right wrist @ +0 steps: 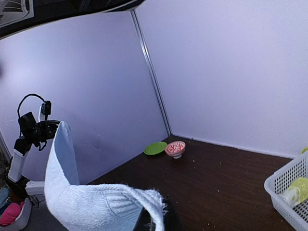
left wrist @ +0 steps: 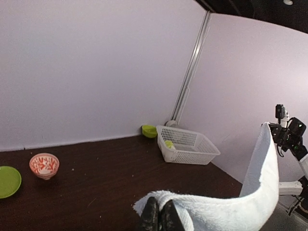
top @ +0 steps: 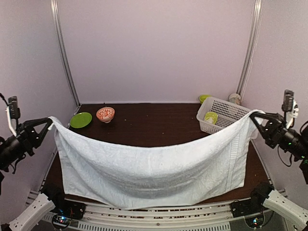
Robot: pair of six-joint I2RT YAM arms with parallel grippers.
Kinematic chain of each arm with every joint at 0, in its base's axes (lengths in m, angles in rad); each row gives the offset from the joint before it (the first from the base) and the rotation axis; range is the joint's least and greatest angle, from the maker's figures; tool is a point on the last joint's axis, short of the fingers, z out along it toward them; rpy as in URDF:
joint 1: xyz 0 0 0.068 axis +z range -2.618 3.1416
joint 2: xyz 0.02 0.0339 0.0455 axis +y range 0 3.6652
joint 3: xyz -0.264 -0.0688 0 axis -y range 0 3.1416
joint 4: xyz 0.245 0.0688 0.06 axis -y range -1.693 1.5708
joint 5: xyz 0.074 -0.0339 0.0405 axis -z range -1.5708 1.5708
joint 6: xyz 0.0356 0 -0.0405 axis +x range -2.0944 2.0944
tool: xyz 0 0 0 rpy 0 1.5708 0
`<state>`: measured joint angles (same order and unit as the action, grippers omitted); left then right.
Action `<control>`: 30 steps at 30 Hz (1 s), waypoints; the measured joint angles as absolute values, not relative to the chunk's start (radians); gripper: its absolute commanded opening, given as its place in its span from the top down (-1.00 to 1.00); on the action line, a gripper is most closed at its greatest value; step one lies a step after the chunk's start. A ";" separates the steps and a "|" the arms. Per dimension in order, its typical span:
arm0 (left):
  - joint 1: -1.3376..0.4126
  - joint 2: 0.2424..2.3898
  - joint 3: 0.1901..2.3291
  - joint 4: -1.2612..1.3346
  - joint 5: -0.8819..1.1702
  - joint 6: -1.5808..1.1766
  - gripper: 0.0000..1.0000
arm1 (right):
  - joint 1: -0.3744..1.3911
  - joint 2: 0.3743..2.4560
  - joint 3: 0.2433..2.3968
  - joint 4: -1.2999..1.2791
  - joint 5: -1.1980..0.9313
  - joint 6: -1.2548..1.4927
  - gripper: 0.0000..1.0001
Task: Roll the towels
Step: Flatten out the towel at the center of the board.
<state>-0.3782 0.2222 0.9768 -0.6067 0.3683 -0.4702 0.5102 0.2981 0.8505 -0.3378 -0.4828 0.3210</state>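
- Hanging nearest the arm bases is the white towel [top: 149,168]. Its lower hem drapes over the near edge of the surface [top: 154,125], and its middle sags between the two raised top corners.
- At the towel's left top corner, the left gripper [top: 49,120] has its jaws clamped on the cloth. The left wrist view shows the fingertips [left wrist: 153,216] pressed together with the towel bunched right at them.
- At the right top corner, the right gripper [top: 252,117] has its jaws pinched on the cloth in the same way, which the right wrist view confirms.
- The towel's long axis runs left to right, straight from one gripper to the other, so neither arm is nearer and each holds one end. It hangs below and between the jaws, mostly off the surface. My judgement is that it must next go down flat, spread toward the open middle, before any rolling can start.
- Farther back on the left are a green plate [top: 81,119] and a red-patterned bowl [top: 105,114], just beside each other.
- Far right is a white basket [top: 217,128] holding a lime-green item [top: 211,117]. I cannot tell whether that is the second towel.
- No brand, label or writing can be read anywhere.
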 measured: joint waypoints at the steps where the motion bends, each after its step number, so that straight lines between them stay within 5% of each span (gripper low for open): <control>1: -0.378 0.239 0.928 -0.589 0.362 -0.474 1.00 | 0.510 0.309 0.782 -0.309 -0.468 0.326 1.00; 7: -0.378 0.477 0.652 -0.468 0.207 -0.528 1.00 | 0.510 0.491 0.455 -0.119 -0.360 0.416 1.00; 13: -0.368 0.733 0.595 -0.379 -0.003 -0.559 1.00 | 0.509 0.733 0.326 0.078 -0.160 0.480 1.00; 30: -0.324 1.113 0.613 -0.089 -0.141 -0.571 1.00 | 0.508 1.230 0.606 0.170 0.116 0.395 1.00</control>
<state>-0.3237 1.1126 0.6128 -0.0891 -0.1406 -0.5713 0.5079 1.2304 0.6056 0.1696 0.1158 0.3946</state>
